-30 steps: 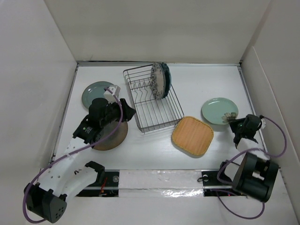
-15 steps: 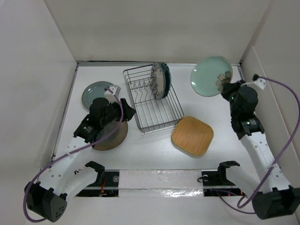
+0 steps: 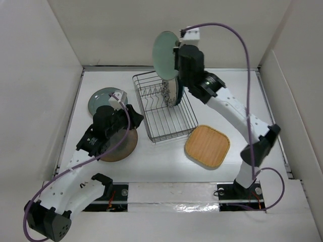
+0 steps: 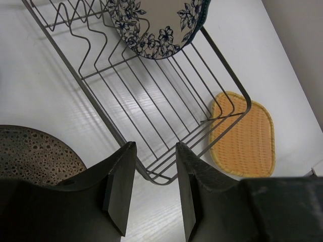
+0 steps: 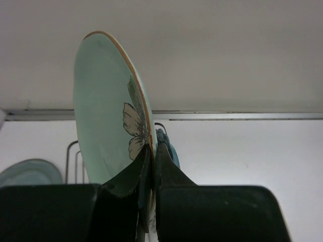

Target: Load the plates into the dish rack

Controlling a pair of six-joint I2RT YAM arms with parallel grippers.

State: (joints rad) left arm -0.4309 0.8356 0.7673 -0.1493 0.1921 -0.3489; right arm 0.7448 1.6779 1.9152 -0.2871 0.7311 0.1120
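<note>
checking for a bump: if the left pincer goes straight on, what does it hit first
Probably the near rim of the dish rack, just beyond the open left pincer; height is unclear, so it might pass above.

I count six plates in all: five round, one rounded-square. Two stand in the single dish rack (image 3: pixel 174 121) — one blue-and-white patterned plate (image 4: pixel 151 25) and one teal plate (image 3: pixel 179 84). Three lie on the table (image 3: pixel 227 91): one grey-green plate (image 3: pixel 101 98), one brown plate (image 3: pixel 123 147), one tan square plate (image 3: pixel 207 146). One pale green flowered plate (image 3: pixel 164 55) is in the air. My arms number two.
</note>
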